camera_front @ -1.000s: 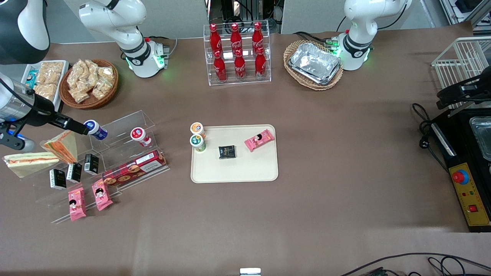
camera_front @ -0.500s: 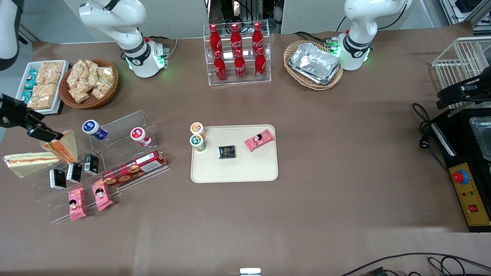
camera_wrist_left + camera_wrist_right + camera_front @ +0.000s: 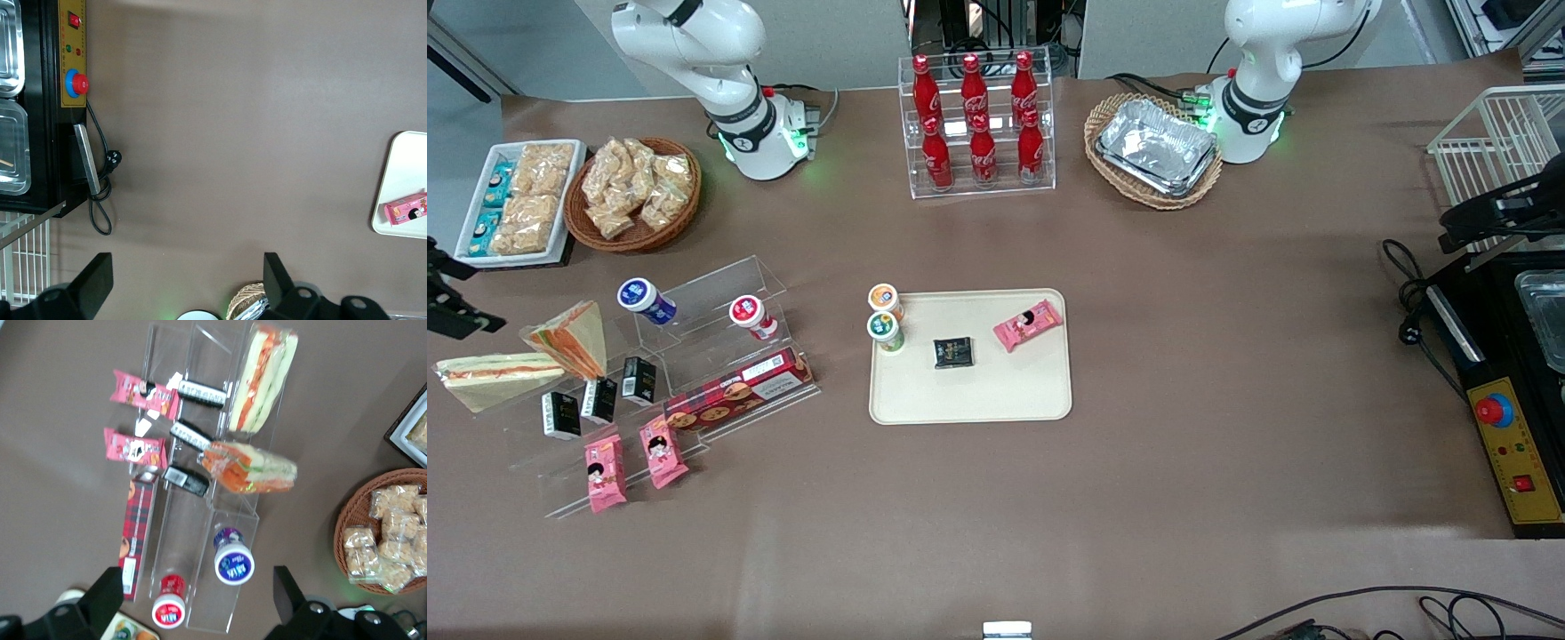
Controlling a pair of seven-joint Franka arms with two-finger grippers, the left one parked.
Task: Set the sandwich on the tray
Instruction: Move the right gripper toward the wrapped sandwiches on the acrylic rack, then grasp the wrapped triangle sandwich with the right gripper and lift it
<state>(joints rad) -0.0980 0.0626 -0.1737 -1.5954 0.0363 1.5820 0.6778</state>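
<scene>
The clear-wrapped cream wedge sandwich looks light, soft and slippery; its broad flat faces suit grasping. The empty end effector hovers above, fingers spread.

tray corner — pink snack packet on it | control box — red button

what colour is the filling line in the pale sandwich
Orange-red, in the sandwich; clearest in the right wrist view, end effector above it.

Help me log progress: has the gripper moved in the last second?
Yes. The gripper has moved toward the sandwich, high above the clear stand, toward the working arm's table end; the sandwich remains untouched.
</scene>
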